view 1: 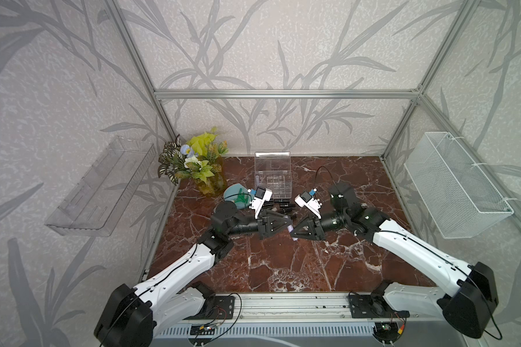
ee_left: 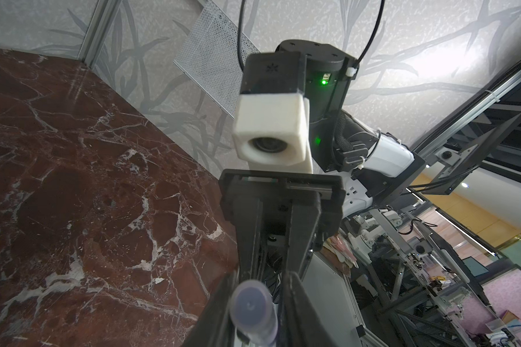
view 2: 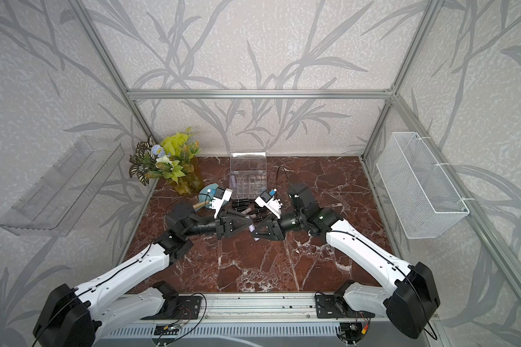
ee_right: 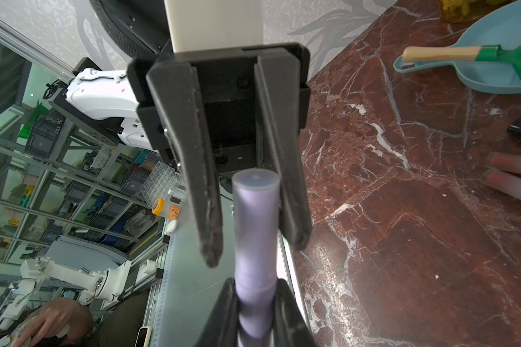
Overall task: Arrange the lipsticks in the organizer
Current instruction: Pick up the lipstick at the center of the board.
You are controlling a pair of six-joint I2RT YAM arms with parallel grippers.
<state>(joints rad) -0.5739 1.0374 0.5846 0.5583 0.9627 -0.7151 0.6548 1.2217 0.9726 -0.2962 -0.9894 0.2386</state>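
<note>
At mid-frame, above the table: in both top views my left gripper (view 1: 290, 226) and my right gripper (view 1: 293, 236) meet tip to tip over the marble table (view 1: 283, 264). My arms reach in from the lower corners.
Right fingers: clamped on the lavender lipstick (ee_right: 254, 216), with one finger (ee_right: 221, 318) pressed against each side of its body.
Left fingers: spread around the free end of the same tube. One finger (ee_right: 286, 195) touches it and the other (ee_right: 202, 180) stands clear with a gap showing, so I have no grip there.
Lavender lipstick: off the table, spanning between my two grippers. In the top views only pale slivers of it show at the fingertips.
Organizer (view 1: 272, 180): above centre of the frame, on the table near the back wall, well apart from both grippers. Its lid (view 1: 272, 160) is raised.
Pale tube (view 1: 257, 179): upright at the organizer's left edge in the frame.
Black lipsticks (view 1: 284, 206): lying loose on the table just below the organizer in the frame, between it and my grippers.
Pink lipsticks (ee_right: 515, 177): two translucent tubes side by side on the table, blurred in the right wrist view.
Blue dish (view 1: 230, 190): left of the organizer in the frame, with the green rake (ee_right: 518, 57) lying in it.
</note>
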